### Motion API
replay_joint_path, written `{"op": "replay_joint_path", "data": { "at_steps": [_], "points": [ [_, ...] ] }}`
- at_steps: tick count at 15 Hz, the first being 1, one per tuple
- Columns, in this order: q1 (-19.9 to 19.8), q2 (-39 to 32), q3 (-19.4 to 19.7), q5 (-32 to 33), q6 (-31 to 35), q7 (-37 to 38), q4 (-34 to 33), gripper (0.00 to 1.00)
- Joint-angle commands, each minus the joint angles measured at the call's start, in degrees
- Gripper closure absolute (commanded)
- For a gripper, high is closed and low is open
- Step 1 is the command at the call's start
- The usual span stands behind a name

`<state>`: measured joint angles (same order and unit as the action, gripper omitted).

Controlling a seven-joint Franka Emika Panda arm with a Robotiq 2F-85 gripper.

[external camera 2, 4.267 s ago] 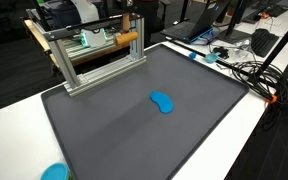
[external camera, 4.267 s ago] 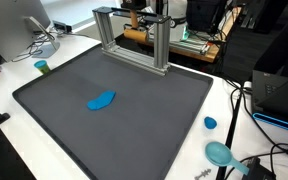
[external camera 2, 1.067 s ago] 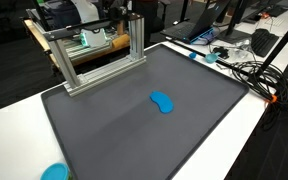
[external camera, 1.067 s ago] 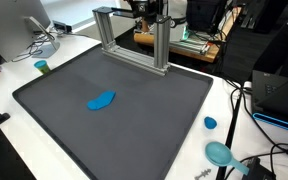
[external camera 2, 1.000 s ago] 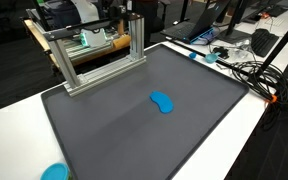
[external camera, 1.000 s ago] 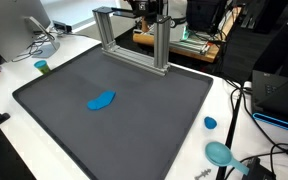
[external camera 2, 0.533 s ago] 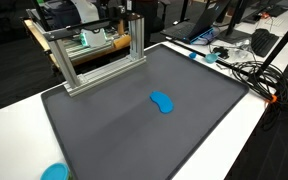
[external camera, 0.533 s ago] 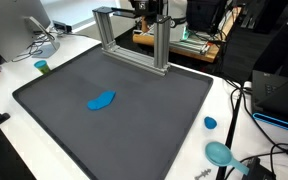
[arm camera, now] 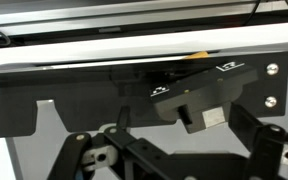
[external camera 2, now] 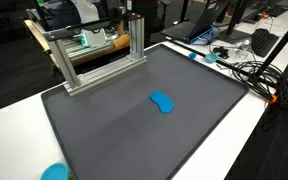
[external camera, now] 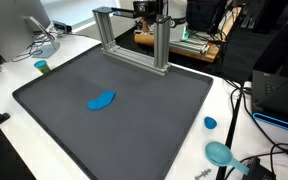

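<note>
My gripper (external camera: 150, 9) hangs dark behind the top of the aluminium frame (external camera: 162, 45) at the back of the table, far from the blue object. In the wrist view the gripper (arm camera: 182, 140) is open, its black linkages spread to both sides with a black block between them, facing a black panel over a white surface. A small flat blue object (external camera: 102, 100) lies alone near the middle of the dark grey mat (external camera: 144, 130). The same blue object (external camera 2: 163, 102) and frame (external camera 2: 136, 38) also show from another side.
A green cup (external camera: 42, 67) stands by the mat's corner. A blue cap (external camera: 210, 123) and a teal round dish (external camera: 219, 153) lie on the white table beside the mat. Cables (external camera 2: 246, 70) trail along one edge. Desks with equipment crowd the area behind the frame.
Some seconds ago the gripper shifted slightly behind the frame. Over the last second the gripper has opened and moved a little sideways, and the blue object lies where it was.
</note>
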<state>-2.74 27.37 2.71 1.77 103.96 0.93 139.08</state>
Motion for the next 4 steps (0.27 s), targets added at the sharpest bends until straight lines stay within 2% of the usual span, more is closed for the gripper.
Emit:
{"op": "replay_joint_path", "data": {
  "at_steps": [1, 3, 4],
  "points": [
    [-1.3, 6.2, -1.2, 2.6, 1.7, 3.4, 0.7, 0.00],
    [-1.4, 8.9, -0.8, 2.4, 4.4, 3.3, 1.0, 0.00],
    [-0.9, 5.2, -0.6, 1.6, 2.4, 2.2, -0.2, 0.00]
  ]
}}
